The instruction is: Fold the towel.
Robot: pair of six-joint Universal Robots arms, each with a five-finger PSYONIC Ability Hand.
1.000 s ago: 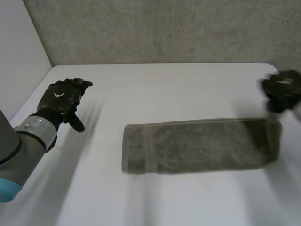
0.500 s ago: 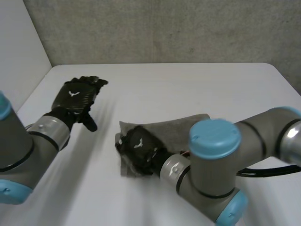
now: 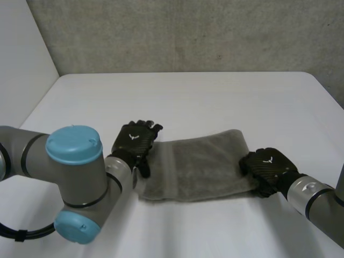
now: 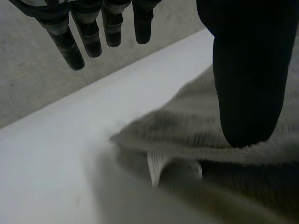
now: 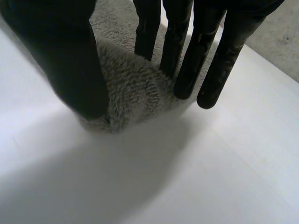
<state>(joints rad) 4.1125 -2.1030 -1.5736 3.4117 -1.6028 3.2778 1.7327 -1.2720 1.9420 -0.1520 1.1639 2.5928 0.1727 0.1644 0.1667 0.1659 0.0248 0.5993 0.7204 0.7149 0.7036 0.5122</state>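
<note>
Towel (image 3: 199, 166) lies doubled between the hands, one end under the thumb of the left hand (image 3: 134, 142), fingers straight and apart, its fold under the right hand's (image 3: 267, 167) partly curled fingers; another fold likely needs a firm pinch.

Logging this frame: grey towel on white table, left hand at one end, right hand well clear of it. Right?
No: the head view shows the right hand at the towel's other end. The left hand and white table are right.
</note>
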